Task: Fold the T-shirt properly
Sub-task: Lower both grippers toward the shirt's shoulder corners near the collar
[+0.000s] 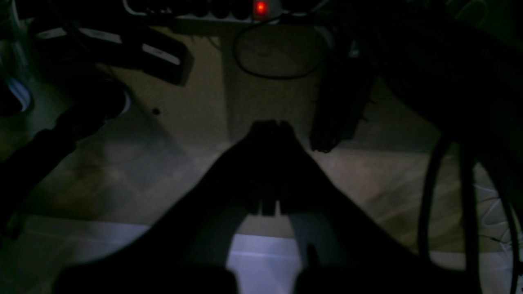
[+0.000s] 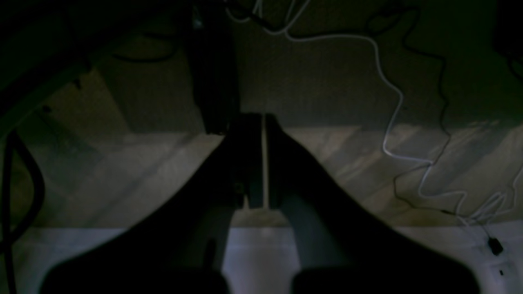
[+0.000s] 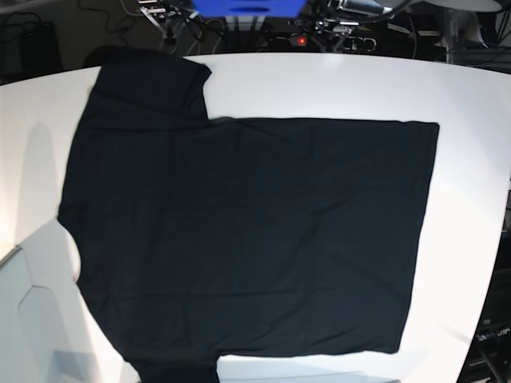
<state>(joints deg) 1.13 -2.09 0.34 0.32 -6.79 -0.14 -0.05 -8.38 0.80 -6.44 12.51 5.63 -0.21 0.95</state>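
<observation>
The black T-shirt (image 3: pixel 247 239) lies spread flat on the white table (image 3: pixel 335 84) in the base view. Its hem is toward the right, one sleeve (image 3: pixel 148 76) at the back left and the other (image 3: pixel 176 371) at the front edge. No print or label shows. Both arms appear at the far edge of the base view. In the dim left wrist view my left gripper (image 1: pixel 271 126) is a dark shape with its fingers together, empty, over the table's edge. In the right wrist view my right gripper (image 2: pixel 264 122) has only a thin slit between its fingers, empty. The shirt shows in neither wrist view.
Beyond the table edge (image 1: pixel 265 261) lies carpeted floor with a power strip showing a red light (image 1: pixel 260 7), a black cable loop (image 1: pixel 278 61), a white cable (image 2: pixel 392 122) and a dark table leg (image 2: pixel 212 81). Equipment and wires stand behind the table (image 3: pixel 319 32).
</observation>
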